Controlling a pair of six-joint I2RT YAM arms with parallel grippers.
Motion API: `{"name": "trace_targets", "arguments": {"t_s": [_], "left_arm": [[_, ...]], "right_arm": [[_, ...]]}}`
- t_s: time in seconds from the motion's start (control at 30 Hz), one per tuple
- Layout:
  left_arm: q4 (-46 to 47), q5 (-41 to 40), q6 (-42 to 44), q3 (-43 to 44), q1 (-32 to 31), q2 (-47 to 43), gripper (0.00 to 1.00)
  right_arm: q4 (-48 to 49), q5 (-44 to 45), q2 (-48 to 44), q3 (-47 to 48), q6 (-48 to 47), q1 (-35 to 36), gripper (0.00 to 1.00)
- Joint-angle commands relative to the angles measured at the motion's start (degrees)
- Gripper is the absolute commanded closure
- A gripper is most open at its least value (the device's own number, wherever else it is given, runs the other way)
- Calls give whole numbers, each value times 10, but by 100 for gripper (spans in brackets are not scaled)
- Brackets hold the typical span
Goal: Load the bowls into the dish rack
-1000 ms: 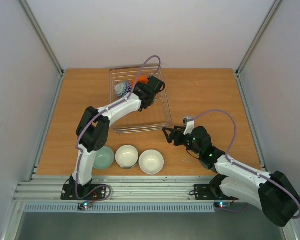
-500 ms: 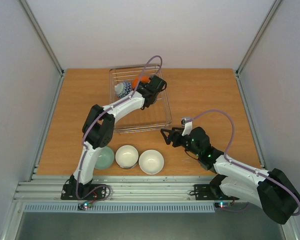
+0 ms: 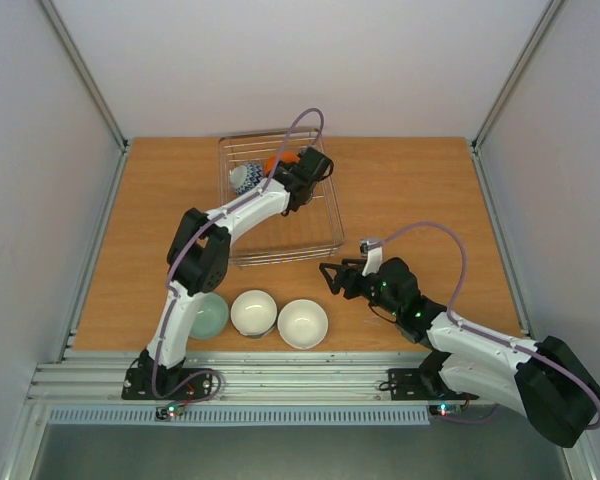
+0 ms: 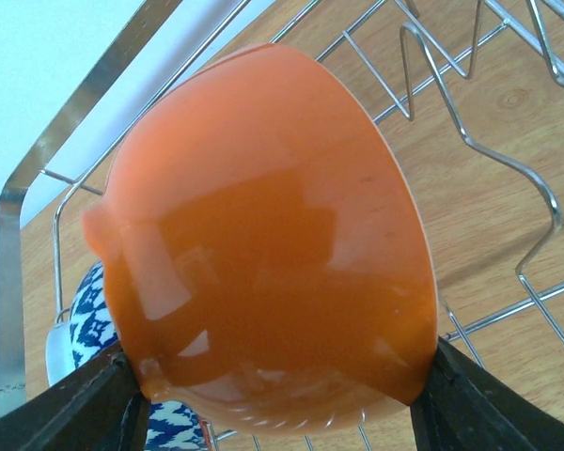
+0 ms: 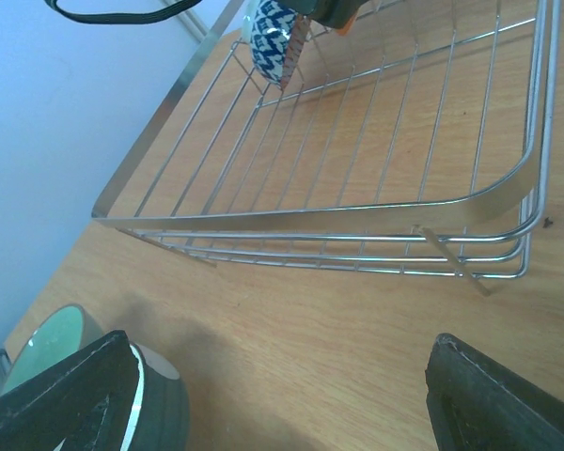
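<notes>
The dish rack stands at the back middle of the table. A blue-patterned bowl leans on edge in its far left corner. My left gripper is opening around an orange bowl, which stands on edge beside the blue one. In the left wrist view the orange bowl fills the gap between the black fingers, with the blue-patterned bowl behind it. A pale green bowl and two white-inside bowls sit in a row near the front edge. My right gripper is open and empty, well above the table just right of that row.
The rack's front rail crosses the right wrist view above bare wood. The pale green bowl shows at its lower left, behind the left finger. White walls and metal rails bound the table on three sides.
My left gripper has stayed at the orange bowl in the rack. The right gripper has hardly moved.
</notes>
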Motion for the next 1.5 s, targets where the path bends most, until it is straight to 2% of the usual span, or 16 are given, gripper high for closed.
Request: {"name": "trace_targets", "arguments": {"t_s": [0.0,0.03,0.1,0.17,0.4,0.53,0.7,0.83,1.0,1.17,1.27,1.37,1.47], "left_arm": [[-19,26,-22,10,5,28,30],[-19,27,-21,9,5,29,20],[-19,30,-19,7,5,31,8],[-17,31,-18,5,5,34,1],[-10,35,-14,-4,5,31,1],[9,56,-15,-28,5,-3,1],[32,120,-8,-80,5,-88,1],[75,222,0,-160,13,-184,1],[117,391,-15,-238,44,-276,5],[93,472,-29,-244,51,-291,10],[112,515,-30,-277,61,-312,10],[129,592,-43,-310,82,-335,8],[129,616,-67,-319,94,-344,8]], "right_arm": [[18,12,-15,-9,2,11,17],[17,14,-17,-10,2,13,17],[14,17,-22,-12,2,15,17],[10,20,-27,-13,1,18,17],[-1,29,-39,-14,-1,26,17],[-15,37,-45,-9,-6,32,17],[-174,124,-69,66,-38,52,18],[-369,209,-73,164,-47,76,19],[-500,239,-77,230,-30,111,19],[-578,195,-68,239,11,128,22],[-611,188,-54,240,30,162,25],[-622,183,-42,235,49,186,27],[-610,166,-37,227,62,200,31]]}}
